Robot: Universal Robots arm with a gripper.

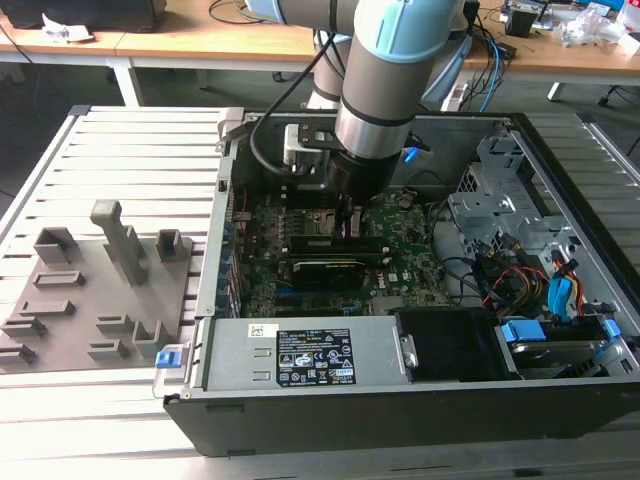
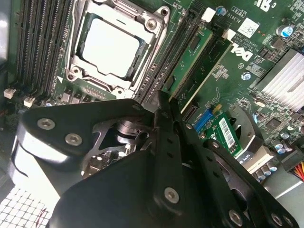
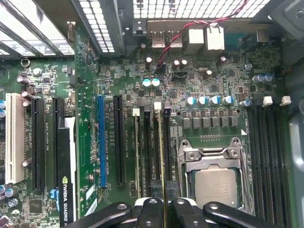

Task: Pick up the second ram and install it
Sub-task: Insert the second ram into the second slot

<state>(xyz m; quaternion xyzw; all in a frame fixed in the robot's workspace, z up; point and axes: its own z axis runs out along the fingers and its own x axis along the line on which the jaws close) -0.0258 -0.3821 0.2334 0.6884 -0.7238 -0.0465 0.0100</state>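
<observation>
1. Holder tray (image 1: 95, 290), grey and slotted, lies on the ribbed table (image 1: 140, 150) at the exterior view's left, well apart from the open computer case (image 1: 400, 400).
2. Case wall (image 1: 215, 250) stands between the tray and the motherboard (image 1: 410, 250); the robot arm (image 1: 385, 90) reaches down inside the case, over the middle of the motherboard.
3. Gripper (image 3: 162, 202) is closed narrowly on the top edge of the second ram (image 3: 160, 142), which stands upright on its long edge in a memory slot beside the CPU socket (image 3: 213, 183) in the first wrist view.
4. Another ram stick (image 3: 137, 152) stands in a parallel slot just beside it, leaving only a narrow gap.
5. Drive cage (image 1: 500, 190) and cable bundle (image 1: 510, 270) crowd the case's side at the exterior view's right.
</observation>
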